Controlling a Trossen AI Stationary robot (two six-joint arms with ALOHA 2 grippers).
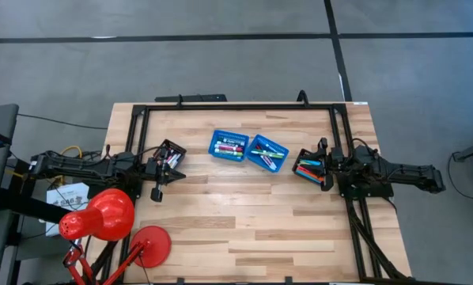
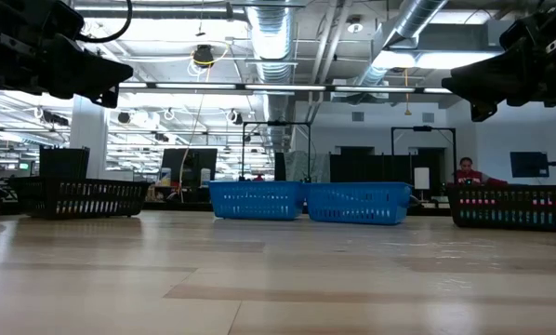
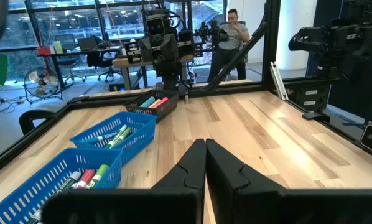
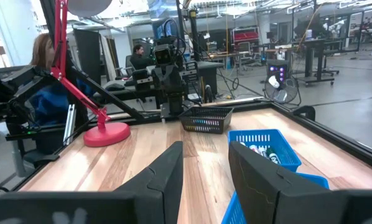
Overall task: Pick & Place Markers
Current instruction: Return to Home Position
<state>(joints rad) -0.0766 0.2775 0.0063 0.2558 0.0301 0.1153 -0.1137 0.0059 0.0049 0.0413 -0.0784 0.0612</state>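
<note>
1. We judge sorting done and the return-home step in hand: no markers (image 1: 229, 148) lie loose on the surface (image 1: 244, 229); they sit in two blue baskets (image 2: 259, 200) between the tools and a black tray (image 2: 83, 197) just beside each tool.
2. The left tool (image 3: 204, 163) is pinched closed, the right tool (image 4: 204, 149) parted; both hold nothing.
3. Next, the arms need only settle.
4. Tray contents are too small to count.

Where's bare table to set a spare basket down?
Bare: the wide front of the table, from the red lamp base to the right rail, and the strip behind the blue baskets. Crowded: the middle row of black trays and baskets, with the left hand and right hand at its ends.
</note>
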